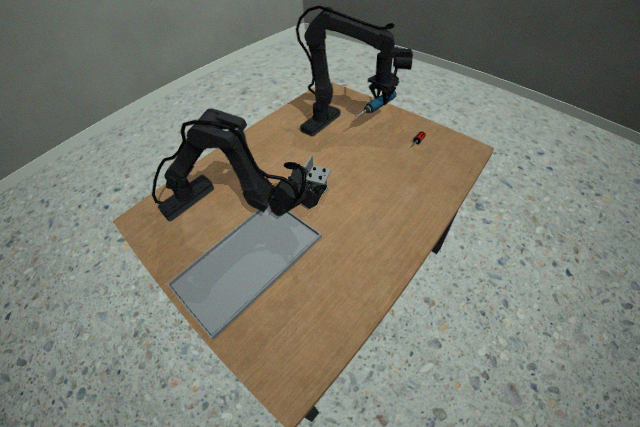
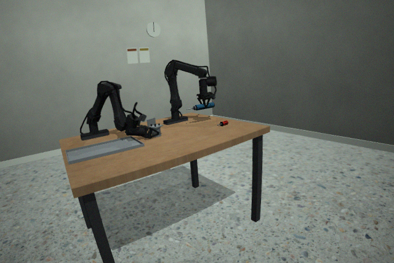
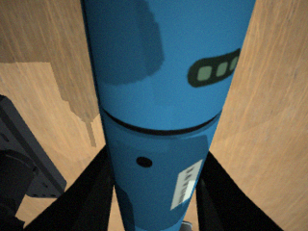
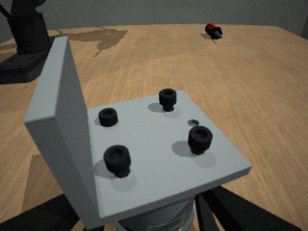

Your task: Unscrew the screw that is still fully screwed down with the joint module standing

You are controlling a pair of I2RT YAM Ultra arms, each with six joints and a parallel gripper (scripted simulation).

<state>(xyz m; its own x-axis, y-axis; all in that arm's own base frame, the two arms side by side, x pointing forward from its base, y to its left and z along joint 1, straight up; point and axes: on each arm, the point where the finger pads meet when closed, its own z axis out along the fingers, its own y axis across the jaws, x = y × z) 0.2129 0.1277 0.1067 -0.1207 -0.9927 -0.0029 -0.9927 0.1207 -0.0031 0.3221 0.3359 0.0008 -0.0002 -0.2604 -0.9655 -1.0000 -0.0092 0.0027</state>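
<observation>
So the wooden table point(image 1: 382, 215) point(image 2: 178, 145) point(image 3: 274, 135) point(image 4: 260, 87) was the big thing, with both hands over it. The grey tray point(image 1: 245, 277) point(image 2: 104, 150) lay on it near the right gripper point(image 1: 316, 197) point(image 2: 156, 132) point(image 4: 137, 202), well apart from the left gripper point(image 1: 381, 95) point(image 2: 205, 104) point(image 3: 156, 185).

Left one had its fingers closed around the blue barrel of the electric screwdriver point(image 1: 374, 104) point(image 2: 199, 106) point(image 3: 164, 106), held roughly level above the table, bit well apart from the screws. Right one was clamped around the joint module point(image 4: 161, 218), which looked upright; couldn't tell if its foot touched the wood.

The bracket point(image 1: 319, 174) point(image 2: 151, 122) point(image 4: 144, 144) was in place on top, just above the right fingers, its upright plate at 1 edge. A small red screwdriver point(image 1: 420, 137) point(image 2: 224, 122) point(image 4: 211, 30) lay on the table, nearer the left hand than the right.

Smallest stuff: 3 raised screws point(image 4: 117, 160) stood proud on the bracket, and 1 low screw point(image 4: 108, 116) sat down against it beside the upright plate, above the right hand, so that 1 wasn't out.
</observation>
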